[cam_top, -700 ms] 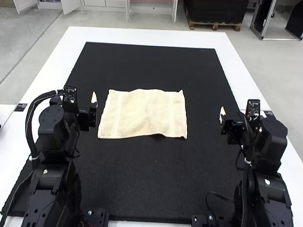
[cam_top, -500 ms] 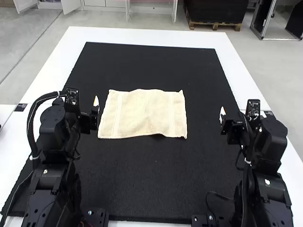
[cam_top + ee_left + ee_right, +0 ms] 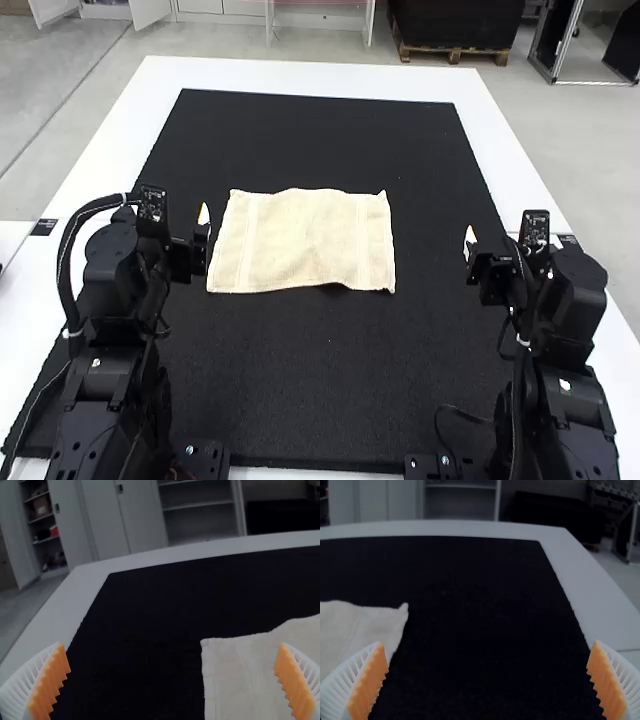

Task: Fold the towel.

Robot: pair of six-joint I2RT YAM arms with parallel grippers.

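Towel (image 3: 303, 240) lies flat on the black mat (image 3: 340, 390), between my two arms and a little beyond the middle of the space they reach over. It is cream-coloured and makes a rough rectangle, its long sides running from left to right, with a woven band near each short end. I see a slight ripple through it: the far edge bows gently outward, and the near edge lifts a touch around its middle, where a dark sliver shows beneath. Its far right corner pokes up in a small point. I cannot tell how many layers of cloth are there. Around the mat runs the white table (image 3: 110, 130). My left gripper (image 3: 201, 235) hangs just beside the towel's left end, and its wrist view has the fingers spread wide, with nothing pinched between the orange pads (image 3: 295, 685); one finger cuts across my line of sight to the cloth. My right gripper (image 3: 470, 245) sits off to the other side, over the mat near its right border, with a good stretch of black between it and the towel's right end. Its fingers are wide apart as well, the ribbed white backs facing outward, and it holds nothing. Neither gripper has hold of the cloth.
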